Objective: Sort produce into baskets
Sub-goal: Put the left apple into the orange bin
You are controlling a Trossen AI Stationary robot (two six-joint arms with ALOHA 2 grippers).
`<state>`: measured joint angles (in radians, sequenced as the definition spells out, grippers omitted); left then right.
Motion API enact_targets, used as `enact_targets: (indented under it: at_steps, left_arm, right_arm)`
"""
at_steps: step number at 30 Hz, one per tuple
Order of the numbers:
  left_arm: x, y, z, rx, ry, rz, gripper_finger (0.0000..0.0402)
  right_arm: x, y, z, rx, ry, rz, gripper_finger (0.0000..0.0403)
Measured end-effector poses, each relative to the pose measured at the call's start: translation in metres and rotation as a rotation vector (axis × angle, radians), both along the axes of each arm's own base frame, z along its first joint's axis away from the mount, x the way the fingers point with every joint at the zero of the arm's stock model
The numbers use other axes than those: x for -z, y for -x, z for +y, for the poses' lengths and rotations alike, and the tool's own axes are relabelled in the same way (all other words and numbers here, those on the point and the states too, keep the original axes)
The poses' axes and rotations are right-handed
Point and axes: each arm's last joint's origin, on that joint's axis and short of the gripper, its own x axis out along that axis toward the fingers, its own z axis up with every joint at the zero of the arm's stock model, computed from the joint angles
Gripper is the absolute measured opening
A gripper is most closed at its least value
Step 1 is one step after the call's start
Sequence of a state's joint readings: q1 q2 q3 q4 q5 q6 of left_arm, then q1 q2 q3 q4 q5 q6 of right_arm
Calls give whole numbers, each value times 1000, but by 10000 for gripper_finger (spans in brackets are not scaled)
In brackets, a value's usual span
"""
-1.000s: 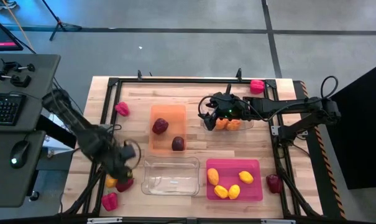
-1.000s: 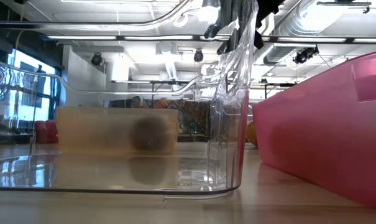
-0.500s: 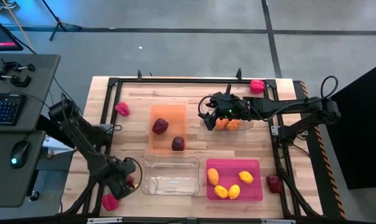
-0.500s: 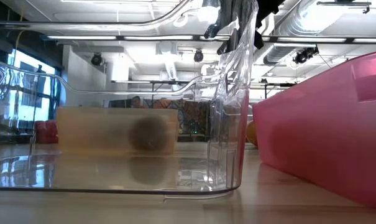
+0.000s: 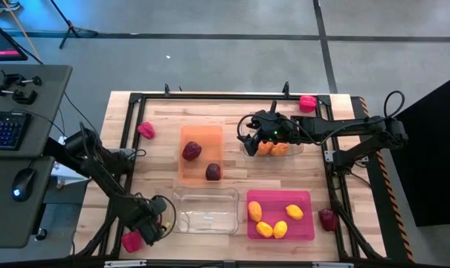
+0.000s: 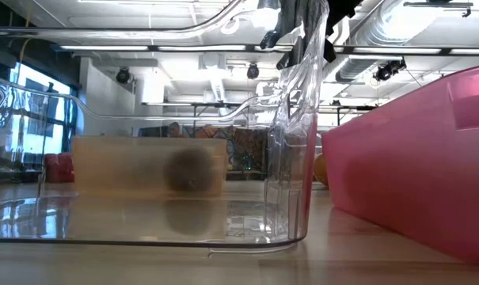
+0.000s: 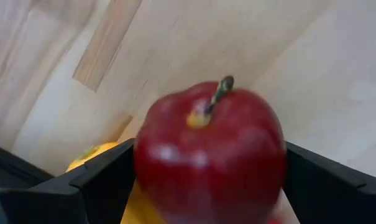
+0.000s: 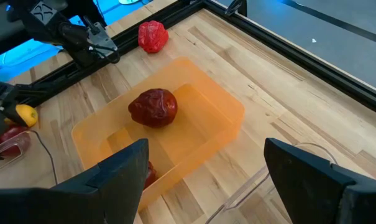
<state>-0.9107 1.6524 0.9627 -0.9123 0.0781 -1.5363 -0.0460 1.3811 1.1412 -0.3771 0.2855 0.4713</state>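
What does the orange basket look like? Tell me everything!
The orange basket is a shallow, see-through plastic tray with rounded corners and low walls. It sits flat on the wooden table, near the middle, just above the clear basket. Inside it lie two dark maroon fruits, one near the middle and one at the lower right corner. Neither robot hand touches it.

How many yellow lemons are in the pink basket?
4. All lie in the magenta-pink basket: one lemon at its left, one toward the right, and two side by side at the near edge. None looks hidden there.
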Motion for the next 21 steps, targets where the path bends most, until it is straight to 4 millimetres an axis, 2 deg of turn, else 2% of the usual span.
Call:
enact_targets:
  at_steps: [5, 9, 11, 15, 19, 21]
  left_arm:
    - [7, -2, 0, 4, -24, 23, 340]
    - [-6, -2, 5, -3, 11, -9, 297]
    - [-20, 2, 10, -3, 24, -38, 271]
    - [-58, 17, 31, -14, 44, -139, 270]
    - [-108, 29, 63, -89, 65, -378, 270]
    - [-131, 33, 83, -162, 24, -572, 270]
  right_arm:
    - [0, 0, 0, 0, 0, 0, 309]
    - [0, 0, 0, 0, 1, 0, 309]
    - [0, 0, 0, -2, 5, 2, 309]
    - [0, 0, 0, -4, 7, 2, 309]
    - [0, 0, 0, -1, 9, 2, 309]
    - [0, 0, 0, 6, 14, 3, 309]
